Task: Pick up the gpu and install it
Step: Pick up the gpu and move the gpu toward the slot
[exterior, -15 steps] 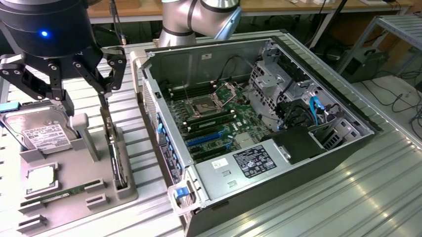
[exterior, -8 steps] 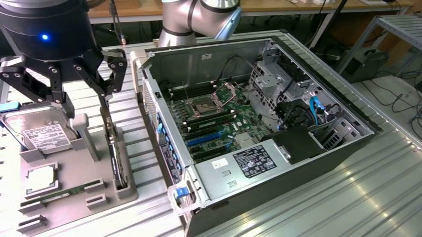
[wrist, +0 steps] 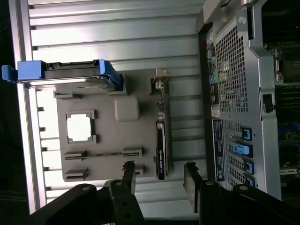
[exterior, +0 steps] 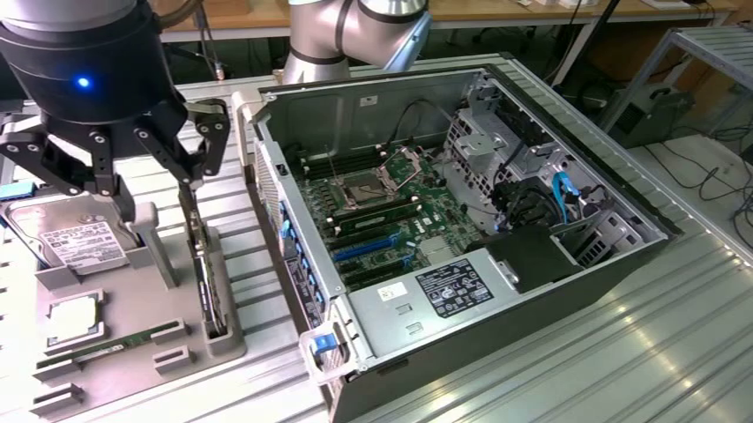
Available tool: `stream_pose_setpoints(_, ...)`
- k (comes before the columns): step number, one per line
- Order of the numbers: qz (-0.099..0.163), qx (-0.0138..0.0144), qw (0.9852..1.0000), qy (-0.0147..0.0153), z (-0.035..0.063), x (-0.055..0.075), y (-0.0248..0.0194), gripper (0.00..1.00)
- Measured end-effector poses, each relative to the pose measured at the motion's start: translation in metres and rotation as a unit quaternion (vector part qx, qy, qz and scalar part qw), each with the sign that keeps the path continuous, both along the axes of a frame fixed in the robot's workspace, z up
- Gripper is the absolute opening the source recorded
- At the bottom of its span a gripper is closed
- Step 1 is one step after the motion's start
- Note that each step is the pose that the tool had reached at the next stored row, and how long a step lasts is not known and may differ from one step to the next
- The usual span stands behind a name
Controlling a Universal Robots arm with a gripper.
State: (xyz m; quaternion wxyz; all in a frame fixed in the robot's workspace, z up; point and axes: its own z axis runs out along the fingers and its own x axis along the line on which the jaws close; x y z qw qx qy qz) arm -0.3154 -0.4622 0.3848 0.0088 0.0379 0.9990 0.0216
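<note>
While the hand (exterior: 153, 181) hung released, jaws wide and gripping nothing, above the grey holder tray (exterior: 141, 304), the gpu (exterior: 203, 264) stood on edge in its slot just below, untouched. Beyond it the open computer case (exterior: 471, 220) lay on the bench (exterior: 612, 352), no card fitted; pickup and install were both left to do.
</note>
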Motion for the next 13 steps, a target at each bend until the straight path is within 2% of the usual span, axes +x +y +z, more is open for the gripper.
stream_pose_setpoints(4, 0.000, -0.0001, 1.0000, 0.0000, -0.0044, 0.000, -0.0029, 0.54)
stream_pose_setpoints(9, 0.000, -0.0010, 1.0000, 0.0001, -0.0135, 0.001, -0.0029, 0.54)
stream_pose_setpoints(10, 0.000, -0.0018, 1.0000, 0.0001, -0.0161, 0.001, -0.0024, 0.54)
stream_pose_setpoints(13, 0.003, -0.0049, 1.0000, 0.0000, -0.0243, 0.002, 0.0034, 0.54)
